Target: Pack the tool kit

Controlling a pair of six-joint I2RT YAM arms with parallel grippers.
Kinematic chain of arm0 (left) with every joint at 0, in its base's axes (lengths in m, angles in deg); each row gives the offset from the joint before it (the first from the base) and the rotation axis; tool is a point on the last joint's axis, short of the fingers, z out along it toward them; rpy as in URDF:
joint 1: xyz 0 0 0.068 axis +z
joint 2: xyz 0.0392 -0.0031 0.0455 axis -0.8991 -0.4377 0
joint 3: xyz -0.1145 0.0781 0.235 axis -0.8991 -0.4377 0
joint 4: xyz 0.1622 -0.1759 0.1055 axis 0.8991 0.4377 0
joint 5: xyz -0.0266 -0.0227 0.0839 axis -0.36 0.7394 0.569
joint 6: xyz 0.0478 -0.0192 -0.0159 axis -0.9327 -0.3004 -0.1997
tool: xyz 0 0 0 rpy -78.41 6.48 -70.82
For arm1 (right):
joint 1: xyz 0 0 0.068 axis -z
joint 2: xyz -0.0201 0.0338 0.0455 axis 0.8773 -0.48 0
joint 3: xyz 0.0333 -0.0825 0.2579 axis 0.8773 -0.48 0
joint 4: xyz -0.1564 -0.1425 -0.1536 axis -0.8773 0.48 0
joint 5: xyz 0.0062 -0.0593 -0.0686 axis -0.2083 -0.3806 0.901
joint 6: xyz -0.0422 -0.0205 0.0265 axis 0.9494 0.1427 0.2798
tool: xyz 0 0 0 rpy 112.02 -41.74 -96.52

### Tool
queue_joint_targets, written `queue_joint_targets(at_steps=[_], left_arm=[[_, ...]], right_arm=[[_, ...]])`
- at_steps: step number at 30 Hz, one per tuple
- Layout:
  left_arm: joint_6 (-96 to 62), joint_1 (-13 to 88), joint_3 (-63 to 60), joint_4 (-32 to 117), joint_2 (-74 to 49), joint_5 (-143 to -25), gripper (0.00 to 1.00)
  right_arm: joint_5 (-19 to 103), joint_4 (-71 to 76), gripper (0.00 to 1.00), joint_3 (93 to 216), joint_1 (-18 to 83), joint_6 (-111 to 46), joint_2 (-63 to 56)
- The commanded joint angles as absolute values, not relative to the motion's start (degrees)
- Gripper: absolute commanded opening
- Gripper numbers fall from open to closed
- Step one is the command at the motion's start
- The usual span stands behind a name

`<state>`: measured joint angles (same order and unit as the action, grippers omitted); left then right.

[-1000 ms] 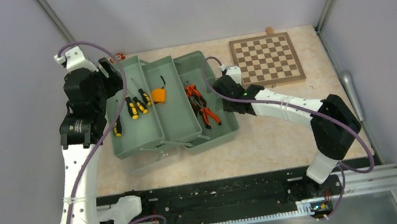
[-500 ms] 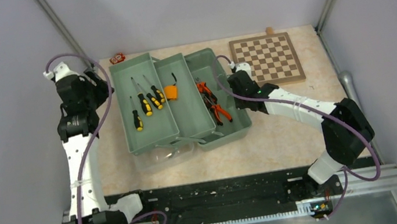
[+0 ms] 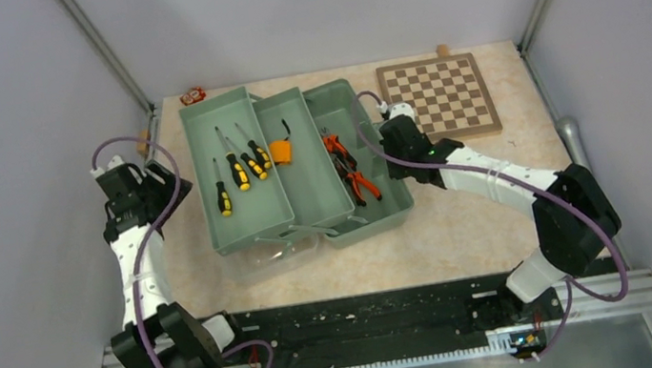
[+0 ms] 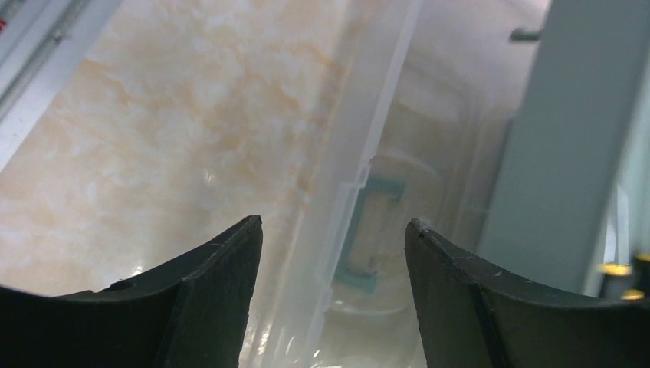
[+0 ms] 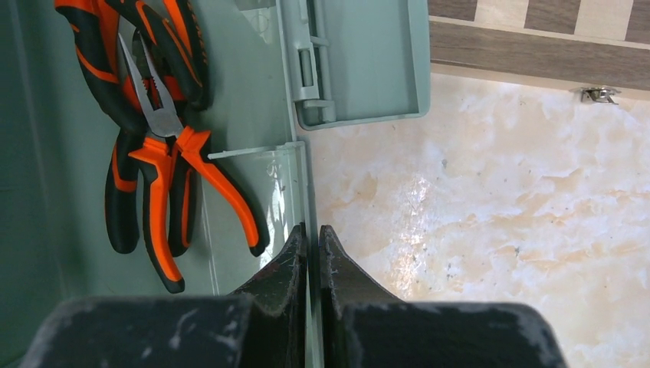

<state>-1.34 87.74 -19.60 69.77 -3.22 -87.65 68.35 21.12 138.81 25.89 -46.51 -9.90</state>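
— What do we have in the toolbox?
— Screwdrivers in the left tray, the tape measure in the middle tray, pliers in the right compartment. Our right gripper pinches its right wall.
— And since a second ago?
— The box slid right on the table. Our left gripper, spread and empty, has backed off its left side.

Marbled table: green toolbox centre-left, chessboard far right, small red item far edge.
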Motion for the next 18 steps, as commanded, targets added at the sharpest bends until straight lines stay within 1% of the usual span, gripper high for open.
queue_joint_targets(at_steps=[1,6,11,14,17,18], left_arm=[[-9.03,88.04,-22.82,66.31,-5.27,-93.95,0.73],[-10.57,88.02,-23.48,67.8,-12.14,-98.3,0.72],[-9.9,87.11,-23.82,66.22,-15.27,-99.72,0.65],[-9.86,85.55,-23.1,66.19,-16.97,-98.83,0.55],[-9.82,83.65,-22.04,67.07,-18.52,-97.07,0.4],[-9.78,83.04,-21.65,67.63,-18.71,-96.25,0.33]], right_arm=[[69.4,16.86,0.0,138.05,27.3,-47.01,-7.23],[68.42,16.28,0.0,137.18,27.56,-47.34,-6.77],[68.05,15.96,0.0,136.39,27.95,-47.56,-6.1],[67.94,16.01,0.0,136.29,27.92,-47.64,-5.9],[67.51,15.9,0.0,136.32,27.98,-47.84,-5.88],[67.3,15.89,0.0,136.28,27.97,-47.84,-5.84]])
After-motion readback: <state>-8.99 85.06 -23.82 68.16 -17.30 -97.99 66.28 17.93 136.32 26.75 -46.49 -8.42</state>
